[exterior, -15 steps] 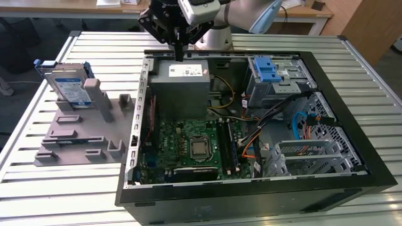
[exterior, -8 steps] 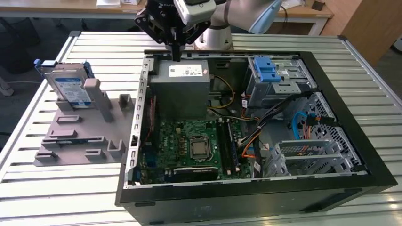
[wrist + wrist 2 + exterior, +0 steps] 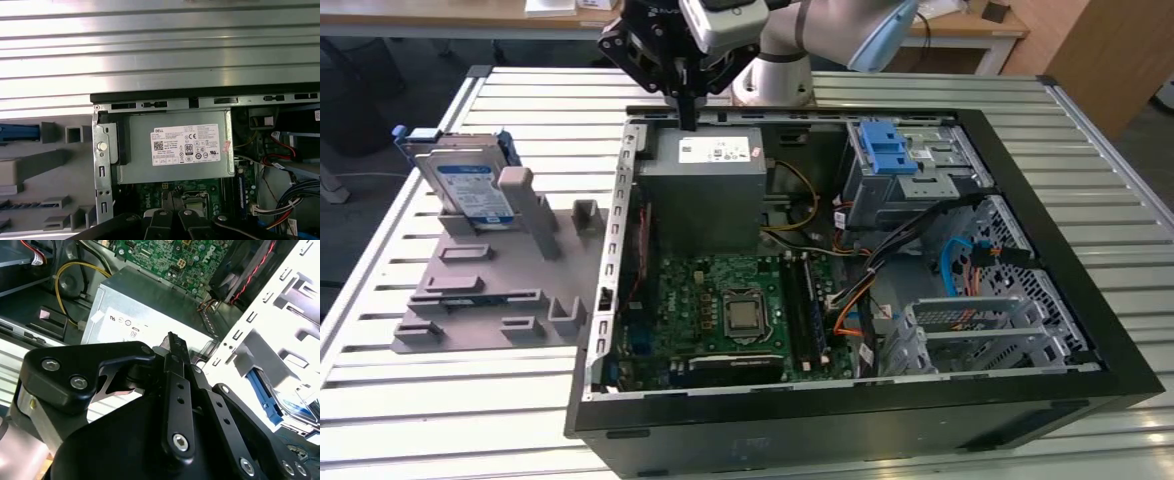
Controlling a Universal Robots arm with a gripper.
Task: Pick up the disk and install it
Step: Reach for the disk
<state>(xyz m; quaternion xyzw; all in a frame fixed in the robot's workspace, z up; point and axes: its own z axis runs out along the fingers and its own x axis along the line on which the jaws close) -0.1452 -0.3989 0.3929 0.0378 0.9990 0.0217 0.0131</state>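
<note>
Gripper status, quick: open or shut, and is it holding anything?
Gripper: shut, holding nothing, above the power supply. The disk stands in the grey holder.

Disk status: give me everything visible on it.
The disk is a flat silver drive with a white-and-blue label and blue plastic rails along its edges. It stands on edge, leaning slightly, in the grey holder, at the exterior view's left of the open computer case. Only the holder touches it; the gripper hangs apart, over the case.
</note>
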